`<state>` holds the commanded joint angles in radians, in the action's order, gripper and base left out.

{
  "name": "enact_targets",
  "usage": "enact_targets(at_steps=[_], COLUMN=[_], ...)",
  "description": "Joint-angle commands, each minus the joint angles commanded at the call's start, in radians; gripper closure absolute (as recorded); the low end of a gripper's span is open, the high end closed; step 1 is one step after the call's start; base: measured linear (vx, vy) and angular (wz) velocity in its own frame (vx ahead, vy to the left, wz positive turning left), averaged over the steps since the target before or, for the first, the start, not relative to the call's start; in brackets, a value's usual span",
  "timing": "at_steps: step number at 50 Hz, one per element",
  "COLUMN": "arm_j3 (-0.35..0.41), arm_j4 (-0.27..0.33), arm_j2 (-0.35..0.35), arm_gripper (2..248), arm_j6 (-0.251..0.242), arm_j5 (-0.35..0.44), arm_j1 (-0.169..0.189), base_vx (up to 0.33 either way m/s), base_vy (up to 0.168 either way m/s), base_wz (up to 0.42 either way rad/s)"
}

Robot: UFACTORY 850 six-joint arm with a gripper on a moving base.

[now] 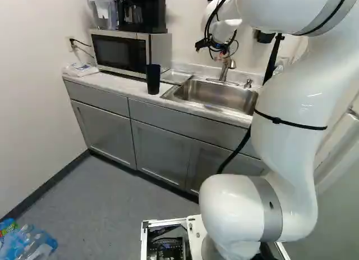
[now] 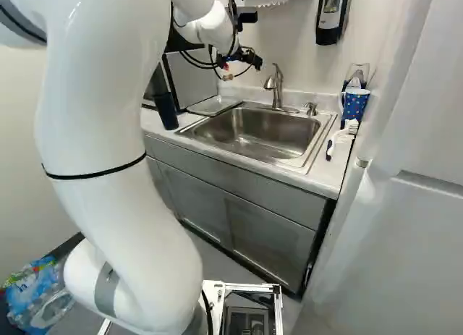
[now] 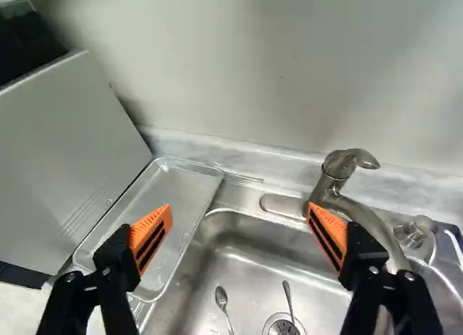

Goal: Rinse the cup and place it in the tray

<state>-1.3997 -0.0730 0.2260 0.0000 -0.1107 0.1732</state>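
My gripper (image 2: 228, 69) hangs above the sink's back left part, near the faucet, in the right base view. Seen from the wrist, the gripper (image 3: 239, 213) is wide open, with nothing between its orange pads. The dark, tall cup (image 1: 153, 79) stands upright on the counter by its front edge, left of the sink; the wrist view does not show it. A shallow tray (image 3: 181, 191) lies flat between the microwave and the sink, partly behind one finger. No object lies in the part of it that shows.
The steel sink (image 2: 253, 136) holds two spoons (image 3: 222, 300) near its drain. Its faucet (image 3: 362, 212) rises behind one finger. The microwave (image 1: 120, 51) stands beside the tray. A blue dotted cup (image 2: 354, 103) and a brush (image 2: 341, 136) are right of the sink.
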Motion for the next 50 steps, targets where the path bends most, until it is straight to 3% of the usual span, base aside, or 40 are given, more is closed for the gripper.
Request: enact_targets(at_steps=[50], arm_j3=[-0.142], arm_j4=[-0.006], arm_j2=[0.123], arm_gripper=[3], arm_j6=[0.0], arm_j5=[-0.023], arm_j1=[0.084], base_vx=[0.0], base_vy=[0.0], base_wz=[0.0])
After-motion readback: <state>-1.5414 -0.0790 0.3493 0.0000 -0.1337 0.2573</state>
